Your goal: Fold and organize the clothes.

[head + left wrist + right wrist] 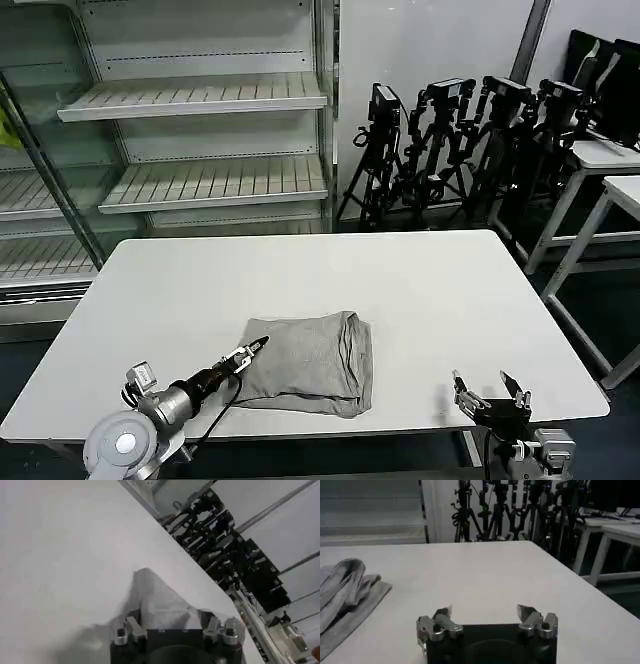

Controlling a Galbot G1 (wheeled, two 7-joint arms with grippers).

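Note:
The clothes (310, 365) lie as one folded light grey bundle near the front middle of the white table (420, 290). My left gripper (248, 352) reaches in low from the front left, its tips at the bundle's left side, toward the far corner. In the left wrist view the left gripper (172, 626) has its fingers spread wide, with a raised fold of the grey cloth (160, 600) just beyond them. My right gripper (490, 385) hovers open at the table's front right edge, well apart from the bundle. The right wrist view shows the right gripper (484, 612) empty, the cloth (345, 590) off to one side.
Metal shelving (200, 100) stands behind the table at the left. A row of black tripods (450, 130) lines the back wall. Other white tables (600, 160) stand at the right. Bare tabletop surrounds the bundle on all sides.

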